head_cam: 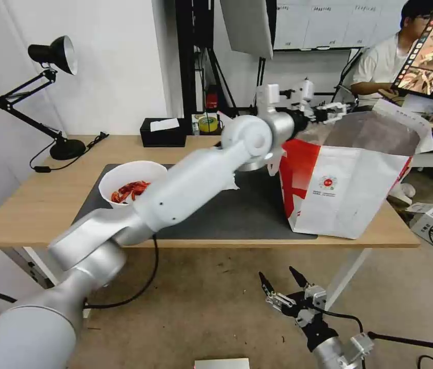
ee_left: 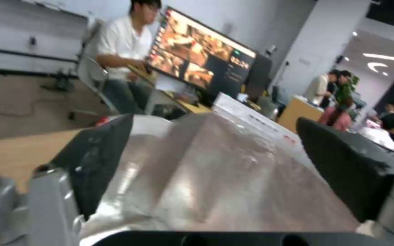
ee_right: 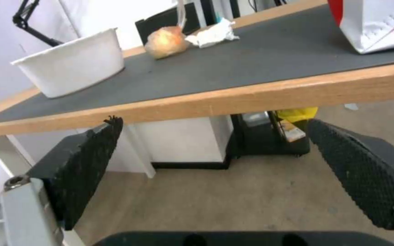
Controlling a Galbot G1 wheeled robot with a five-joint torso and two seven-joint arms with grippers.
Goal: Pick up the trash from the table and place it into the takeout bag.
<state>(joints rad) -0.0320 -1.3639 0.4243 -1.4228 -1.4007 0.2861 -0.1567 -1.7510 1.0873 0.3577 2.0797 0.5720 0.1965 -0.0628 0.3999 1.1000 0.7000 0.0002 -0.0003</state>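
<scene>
Open-plan office or lab: bench (head_cam: 47, 205) with desk lamp (head_cam: 55, 54), large monitor (ee_left: 197, 58), wall whiteboards (head_cam: 324, 23), cables on floor.

The big left arm (head_cam: 196, 179) hides part of the bowl (head_cam: 124, 180) and most of the tissue (head_cam: 230, 180). Past the open left pincer (head_cam: 340, 108), the inside of the bag (head_cam: 349, 195) is in sight. The bag's silver lining (ee_left: 215, 177) looks blurry between the fingers.

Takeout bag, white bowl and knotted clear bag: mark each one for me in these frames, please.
takeout bag (head_cam: 347, 197), head view, on its white front panel below the round red logo.
white bowl (ee_right: 71, 65), right wrist view, on its outer side wall.
knotted clear bag (ee_right: 165, 41), right wrist view, on the beige lump inside.
</scene>
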